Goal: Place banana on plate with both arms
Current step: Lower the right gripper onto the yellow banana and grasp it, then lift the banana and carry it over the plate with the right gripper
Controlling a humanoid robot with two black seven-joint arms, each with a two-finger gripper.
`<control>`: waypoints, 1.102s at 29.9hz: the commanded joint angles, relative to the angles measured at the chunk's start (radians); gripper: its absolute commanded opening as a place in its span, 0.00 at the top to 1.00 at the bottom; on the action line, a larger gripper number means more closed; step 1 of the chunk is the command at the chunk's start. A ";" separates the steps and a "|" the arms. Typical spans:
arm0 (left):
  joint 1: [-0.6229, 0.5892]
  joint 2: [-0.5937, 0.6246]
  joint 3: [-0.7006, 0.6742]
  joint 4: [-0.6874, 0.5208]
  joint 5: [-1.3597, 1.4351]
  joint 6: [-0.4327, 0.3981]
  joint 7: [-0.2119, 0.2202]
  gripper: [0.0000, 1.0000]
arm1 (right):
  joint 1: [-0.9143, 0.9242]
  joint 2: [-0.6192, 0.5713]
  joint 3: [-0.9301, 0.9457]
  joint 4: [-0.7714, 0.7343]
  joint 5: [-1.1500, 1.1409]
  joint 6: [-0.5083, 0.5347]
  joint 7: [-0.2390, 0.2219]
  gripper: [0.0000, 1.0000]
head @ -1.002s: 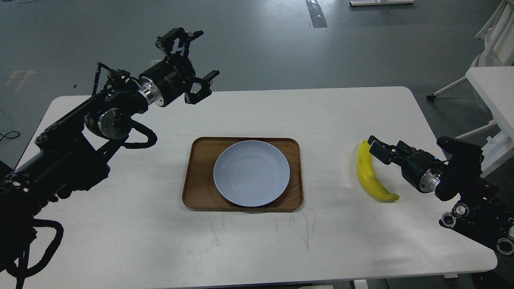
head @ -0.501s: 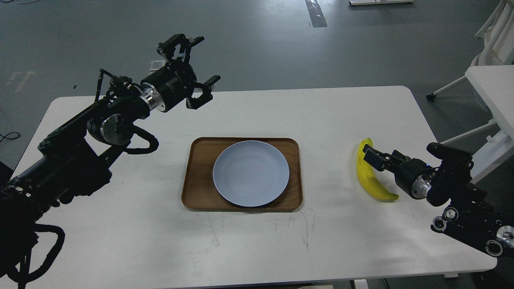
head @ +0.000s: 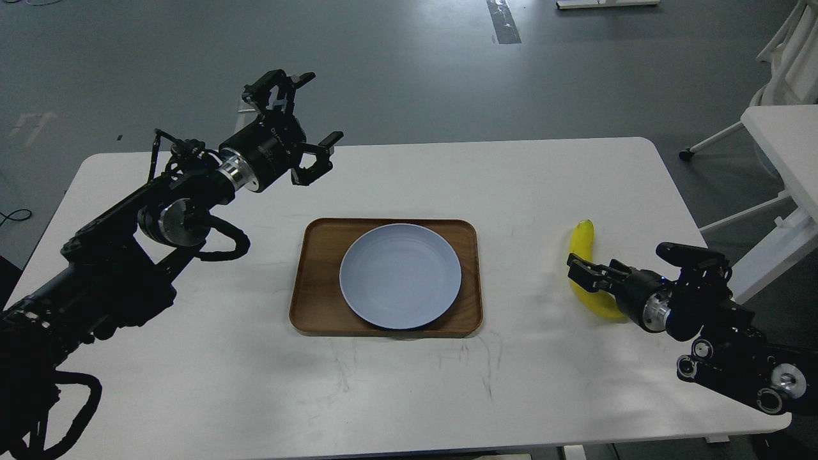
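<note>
The yellow banana [head: 582, 240] lies on the white table, right of the tray, its lower half partly hidden by my right gripper. My right gripper [head: 583, 273] is low over the banana's middle, reaching in from the right; its fingers stand slightly apart, and I cannot see them closed on the banana. The pale blue-grey plate [head: 400, 276] sits empty on the brown wooden tray [head: 317, 268] at the table's centre. My left gripper [head: 321, 107] is wide open and empty, held high over the table's back left, far from plate and banana.
The white table [head: 511, 185] ends right of the banana, and my right arm reaches in across that edge. A second white table [head: 783, 140] and chair legs stand off to the right. Grey floor lies beyond the far edge.
My right gripper has moved down along the banana, from its upper end to its middle, as the arm drew nearer. The left gripper has dipped slightly and shifted left. The banana has not moved.
</note>
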 commanded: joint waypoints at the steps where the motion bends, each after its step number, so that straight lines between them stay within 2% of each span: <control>1: 0.000 0.000 0.003 0.001 0.000 0.000 0.001 0.01 | 0.003 0.001 -0.002 0.003 0.002 0.018 -0.006 0.56; 4: 0.000 0.000 0.006 0.000 0.002 0.000 0.001 0.01 | 0.008 -0.001 -0.005 0.006 0.006 0.022 -0.006 0.80; 5: 0.002 0.000 0.006 0.001 0.002 0.000 0.000 0.01 | 0.009 -0.001 -0.004 0.004 0.010 0.020 -0.009 0.91; 7: 0.002 0.001 0.010 0.001 0.002 0.002 0.000 0.01 | 0.015 -0.001 -0.003 0.006 0.011 0.019 -0.011 1.00; 18: 0.003 0.001 0.013 0.001 0.003 0.002 0.000 0.01 | 0.024 -0.010 -0.002 0.027 0.045 -0.004 -0.011 1.00; 24: 0.019 -0.003 0.013 0.001 0.014 0.002 0.001 0.01 | 0.147 -0.012 -0.005 0.116 0.077 -0.017 0.006 1.00; 26: 0.019 -0.005 0.013 0.001 0.020 0.002 0.000 0.01 | 0.225 -0.012 -0.016 0.119 0.079 -0.005 0.031 1.00; 30: 0.012 -0.006 0.013 0.001 0.020 0.003 0.001 0.01 | 0.470 0.014 -0.198 0.115 0.079 0.054 0.113 1.00; 31: 0.012 -0.006 0.013 0.001 0.020 0.003 0.001 0.01 | 0.471 0.015 -0.198 0.115 0.079 0.054 0.114 1.00; 33: 0.012 -0.010 0.012 0.001 0.020 0.005 0.001 0.01 | 0.569 0.088 -0.291 0.102 0.082 0.068 0.143 1.00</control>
